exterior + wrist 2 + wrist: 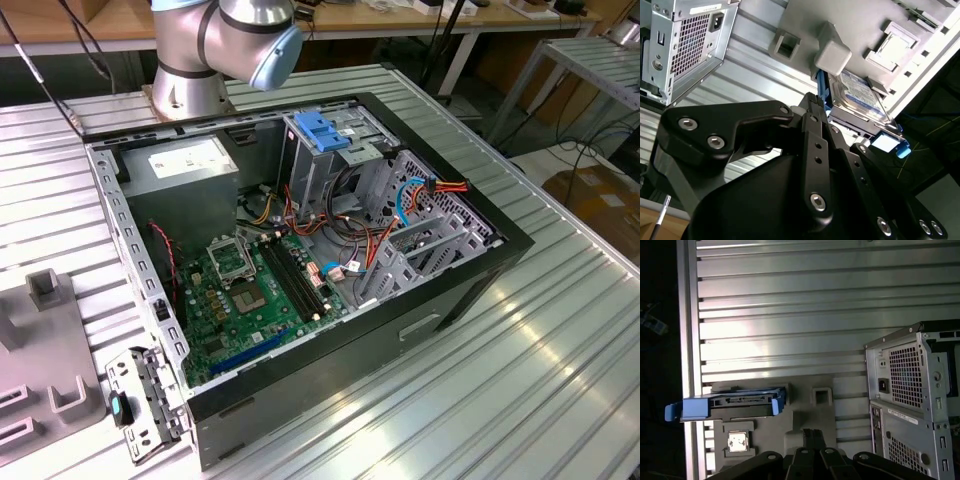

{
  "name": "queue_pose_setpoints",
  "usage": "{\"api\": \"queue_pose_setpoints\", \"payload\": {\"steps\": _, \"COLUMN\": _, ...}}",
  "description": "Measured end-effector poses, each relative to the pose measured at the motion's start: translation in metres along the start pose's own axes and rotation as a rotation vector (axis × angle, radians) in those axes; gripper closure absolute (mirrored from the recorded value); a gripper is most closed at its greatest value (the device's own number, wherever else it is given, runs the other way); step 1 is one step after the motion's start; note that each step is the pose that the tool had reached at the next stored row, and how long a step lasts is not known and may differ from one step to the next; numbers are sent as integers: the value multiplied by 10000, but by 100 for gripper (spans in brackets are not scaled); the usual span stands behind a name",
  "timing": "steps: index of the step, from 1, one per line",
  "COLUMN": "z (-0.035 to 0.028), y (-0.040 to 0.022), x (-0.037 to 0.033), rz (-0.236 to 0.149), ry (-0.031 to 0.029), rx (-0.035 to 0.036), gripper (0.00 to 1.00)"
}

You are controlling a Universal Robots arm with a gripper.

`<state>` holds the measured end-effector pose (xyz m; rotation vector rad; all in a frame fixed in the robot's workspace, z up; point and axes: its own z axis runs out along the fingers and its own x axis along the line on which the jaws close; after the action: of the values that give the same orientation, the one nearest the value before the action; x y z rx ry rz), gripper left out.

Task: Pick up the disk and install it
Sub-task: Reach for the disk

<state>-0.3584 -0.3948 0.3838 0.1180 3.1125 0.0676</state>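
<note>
Since the disk (858, 94) lies on the grey holder plate (865, 30) just ahead of the pincer (812, 100), nothing is lifted yet. The pincer's tip stands close beside one blue side rail (821, 85), and I cannot tell whether it touches. Nor can I tell whether the pincer is wide or narrow — its own black links cover that in both wrist views.

The plate rests on the ribbed metal worktop (790, 315). The computer case (330, 372) lies open on that worktop, off to one side of the pincer and well apart from the disk. Inside it, the metal cage carries a blue bracket (322, 135).

By its looks the disk is a stiff metal slab, dense for its size, with smooth faces that would likely slip under a light squeeze. It probably takes knocks badly, so a drop or a hard bump against the cage is the chief risk. The rails are plastic and may flex. The soundest hold seems to be across the two long sides, near the middle — away from the connector edge (742, 401) and the printed label.
</note>
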Motion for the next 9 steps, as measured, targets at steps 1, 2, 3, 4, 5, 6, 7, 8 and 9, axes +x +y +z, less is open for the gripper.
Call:
{"api": "queue_pose_setpoints", "payload": {"steps": 1, "z": 0, "y": 2, "x": 13, "rz": 0, "ry": 0, "rx": 0, "gripper": 89}}
{"api": "queue_pose_setpoints", "payload": {"steps": 2, "z": 1, "y": 7, "x": 26, "rz": 0, "ry": 0, "rx": 0, "gripper": 89}}
{"api": "queue_pose_setpoints", "payload": {"steps": 3, "z": 1, "y": 17, "x": 42, "rz": 2, "ry": 0, "rx": 0, "gripper": 89}}
{"api": "queue_pose_setpoints", "payload": {"steps": 4, "z": 2, "y": 25, "x": 50, "rz": 2, "ry": 0, "rx": 0, "gripper": 89}}
{"api": "queue_pose_setpoints", "payload": {"steps": 5, "z": 4, "y": 47, "x": 71, "rz": 2, "ry": 0, "rx": 0, "gripper": 89}}
{"api": "queue_pose_setpoints", "payload": {"steps": 6, "z": 6, "y": 64, "x": 90, "rz": 3, "ry": 0, "rx": 0, "gripper": 89}}
{"api": "queue_pose_setpoints", "payload": {"steps": 7, "z": 6, "y": 72, "x": 102, "rz": 3, "ry": 0, "rx": 0, "gripper": 89}}
{"api": "queue_pose_setpoints", "payload": {"steps": 8, "z": 7, "y": 80, "x": 117, "rz": 3, "ry": 1, "rx": 1, "gripper": 89}}
{"api": "queue_pose_setpoints", "payload": {"steps": 9, "z": 8, "y": 84, "x": 130, "rz": 3, "ry": 0, "rx": 0, "gripper": 89}}
